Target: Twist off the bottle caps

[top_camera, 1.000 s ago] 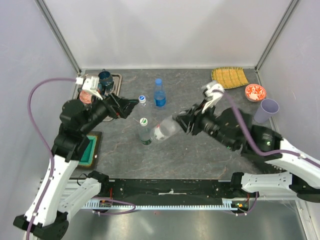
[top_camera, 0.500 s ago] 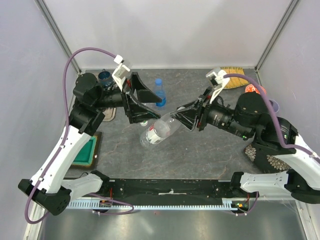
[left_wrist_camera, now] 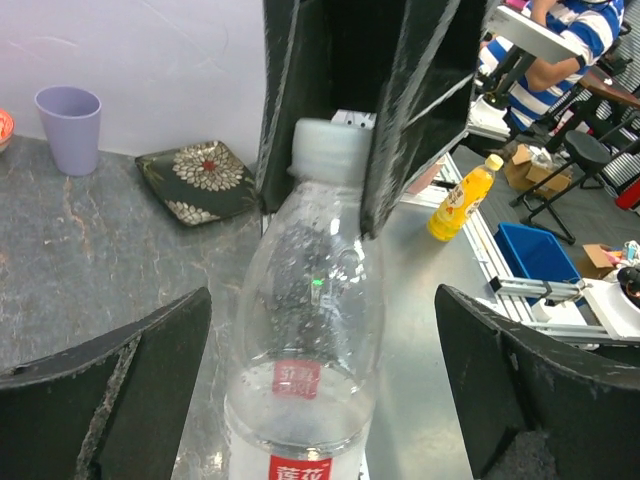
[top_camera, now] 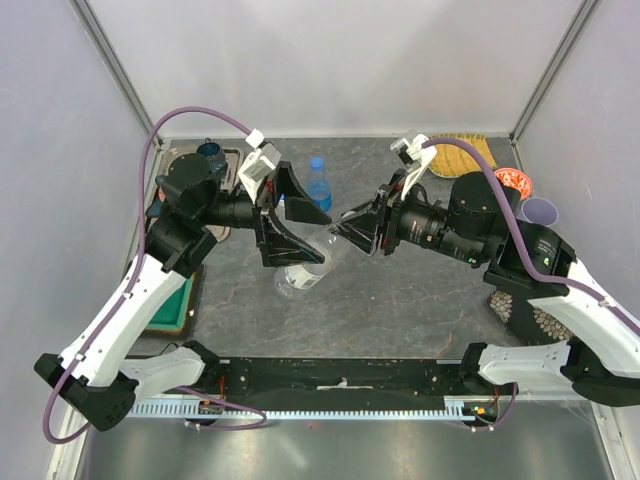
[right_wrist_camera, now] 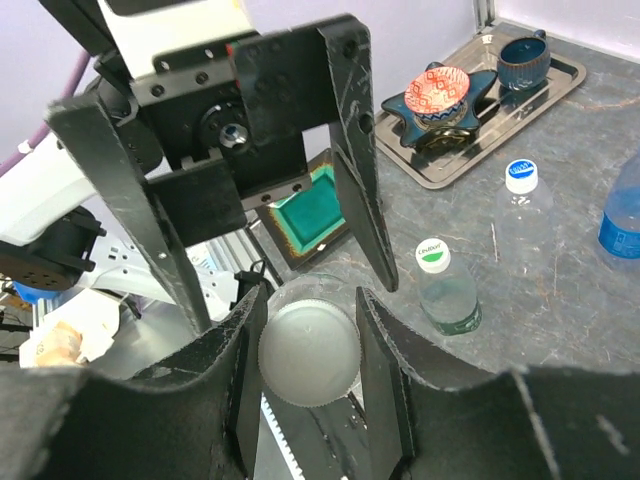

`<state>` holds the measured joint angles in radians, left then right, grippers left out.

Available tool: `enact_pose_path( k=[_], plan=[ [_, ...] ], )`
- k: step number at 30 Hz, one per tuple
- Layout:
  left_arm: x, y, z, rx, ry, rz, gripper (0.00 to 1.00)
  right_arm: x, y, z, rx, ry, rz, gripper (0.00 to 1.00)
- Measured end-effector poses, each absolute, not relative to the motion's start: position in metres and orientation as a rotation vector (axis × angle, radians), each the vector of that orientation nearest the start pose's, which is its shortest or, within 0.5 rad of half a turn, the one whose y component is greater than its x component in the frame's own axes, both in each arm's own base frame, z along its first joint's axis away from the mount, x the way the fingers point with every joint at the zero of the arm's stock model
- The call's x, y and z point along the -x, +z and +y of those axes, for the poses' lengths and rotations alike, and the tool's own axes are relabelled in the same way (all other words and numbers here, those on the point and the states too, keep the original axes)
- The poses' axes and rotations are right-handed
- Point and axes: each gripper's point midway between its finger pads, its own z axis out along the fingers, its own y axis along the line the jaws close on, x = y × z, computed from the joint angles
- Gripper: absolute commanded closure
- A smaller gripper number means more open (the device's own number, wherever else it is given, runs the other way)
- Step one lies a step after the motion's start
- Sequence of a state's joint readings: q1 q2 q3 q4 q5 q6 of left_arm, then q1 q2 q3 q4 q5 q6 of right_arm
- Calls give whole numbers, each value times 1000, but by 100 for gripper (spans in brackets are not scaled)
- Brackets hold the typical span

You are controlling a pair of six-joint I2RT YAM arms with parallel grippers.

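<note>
— Rail point(top_camera: 340, 385) along the near edge; what lies past it?
— Open grey table point(top_camera: 400, 310), with a green tray point(top_camera: 170, 300) near left and a patterned dish point(top_camera: 530, 312) near right.
— Where is the clear bottle point(left_wrist_camera: 305, 330)?
— It hangs tilted over mid-table. The right gripper point(right_wrist_camera: 310, 345) pinches its white cap point(right_wrist_camera: 308, 362). The left gripper point(top_camera: 300, 228) straddles the body, jaws wide, touching nothing.
— Any writing?
— A red label with white characters, unreadable.
— Farther on?
— A green-capped bottle point(right_wrist_camera: 445, 295) and a blue-capped bottle point(right_wrist_camera: 520, 200) stand left of centre. The blue-labelled bottle point(top_camera: 319, 188) is beyond them, and a lilac cup point(left_wrist_camera: 68, 128) sits far right.
</note>
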<state>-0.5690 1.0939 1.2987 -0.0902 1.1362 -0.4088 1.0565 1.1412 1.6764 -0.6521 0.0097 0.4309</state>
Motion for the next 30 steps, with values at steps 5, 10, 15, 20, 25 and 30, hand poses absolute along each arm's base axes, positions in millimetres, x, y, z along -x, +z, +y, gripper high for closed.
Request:
enact_pose_path(
  k=[5, 10, 15, 20, 25, 30],
  plan=[
    [-136, 418, -283, -1141, -1540, 1381, 1, -152, 468, 302, 558, 1118, 1710, 100],
    [-137, 407, -287, -1151, -1521, 1410, 2, -158, 467, 308, 563, 1137, 1711, 100],
    [-136, 393, -290, -1165, -1510, 1444, 5, -162, 467, 309, 562, 1149, 1716, 100],
    [-136, 384, -292, -1177, -1497, 1463, 12, -167, 471, 306, 554, 1154, 1705, 100],
    [-137, 378, -294, -1178, -1486, 1485, 36, -169, 473, 305, 548, 1158, 1697, 100],
    [-137, 374, -297, -1191, -1487, 1492, 46, -170, 471, 304, 555, 1152, 1704, 32]
  ],
)
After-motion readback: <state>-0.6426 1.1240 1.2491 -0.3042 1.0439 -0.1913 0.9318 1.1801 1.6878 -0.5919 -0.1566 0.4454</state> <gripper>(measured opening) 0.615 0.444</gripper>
